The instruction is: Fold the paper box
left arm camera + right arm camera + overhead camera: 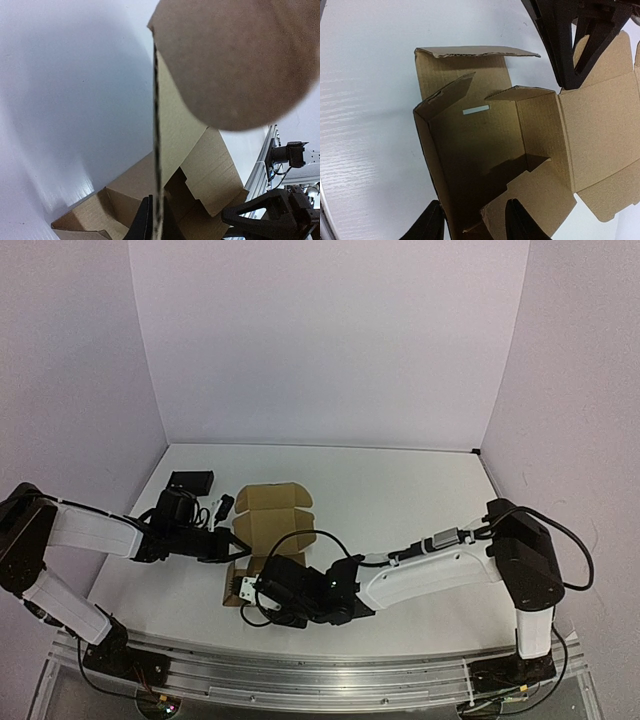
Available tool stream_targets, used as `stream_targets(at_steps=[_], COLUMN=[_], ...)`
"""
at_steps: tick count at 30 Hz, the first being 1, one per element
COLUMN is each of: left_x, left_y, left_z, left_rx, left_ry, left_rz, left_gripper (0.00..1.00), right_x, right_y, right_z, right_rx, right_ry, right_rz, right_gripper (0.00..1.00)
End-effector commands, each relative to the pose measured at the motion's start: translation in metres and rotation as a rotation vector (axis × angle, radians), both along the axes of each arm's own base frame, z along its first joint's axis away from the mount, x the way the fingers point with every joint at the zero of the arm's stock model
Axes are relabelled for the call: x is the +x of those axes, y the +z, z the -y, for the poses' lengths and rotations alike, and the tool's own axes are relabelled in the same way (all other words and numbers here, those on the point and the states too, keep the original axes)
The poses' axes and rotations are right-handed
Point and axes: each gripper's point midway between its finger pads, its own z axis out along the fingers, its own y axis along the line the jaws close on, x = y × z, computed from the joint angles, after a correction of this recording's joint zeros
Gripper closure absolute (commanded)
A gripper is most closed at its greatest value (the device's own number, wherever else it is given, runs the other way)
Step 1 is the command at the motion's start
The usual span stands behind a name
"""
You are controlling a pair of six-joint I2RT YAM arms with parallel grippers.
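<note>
The paper box (275, 510) is brown cardboard, partly folded, with its walls raised and its lid panel lying open toward the back. My left gripper (235, 543) is at the box's left side. In the left wrist view it (156, 227) is shut on the thin edge of an upright flap (158, 150). My right gripper (247, 590) is at the box's near side. In the right wrist view it (475, 222) is open, with its fingers either side of the near wall, looking into the box's hollow (485, 145). The left gripper's fingers (570, 45) show at the top right there.
A small black rectangular object (190, 481) lies on the white table (400, 500) at the back left, behind the left arm. White walls enclose the back and sides. A metal rail (300, 680) runs along the near edge.
</note>
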Motion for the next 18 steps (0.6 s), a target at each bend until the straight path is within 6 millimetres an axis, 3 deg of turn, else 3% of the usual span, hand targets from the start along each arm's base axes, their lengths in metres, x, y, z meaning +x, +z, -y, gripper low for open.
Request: stream_targets(at_steps=[1, 7, 11, 18], left_x=[-0.009, -0.007, -0.007, -0.008], left_y=[0.011, 0.007, 0.000, -0.001], left_z=[0.011, 0.004, 0.000, 0.000], left_rx=[-0.023, 0.029, 0.066, 0.071], left_ry=[-0.067, -0.047, -0.037, -0.053], left_rz=[0.007, 0.014, 0.011, 0.019], left_gripper=[1.00, 1.00, 1.00, 1.00], right_x=[0.031, 0.035, 0.030, 0.041], right_y=[0.016, 0.010, 0.021, 0.039], right_z=[-0.003, 0.016, 0.023, 0.014], right_rx=[0.052, 0.037, 0.094, 0.204], right_ry=[-0.113, -0.228, -0.295, -0.430], right_rz=[0.033, -0.010, -0.072, -0.092], right_gripper=[0.57, 0.57, 0.57, 0.56])
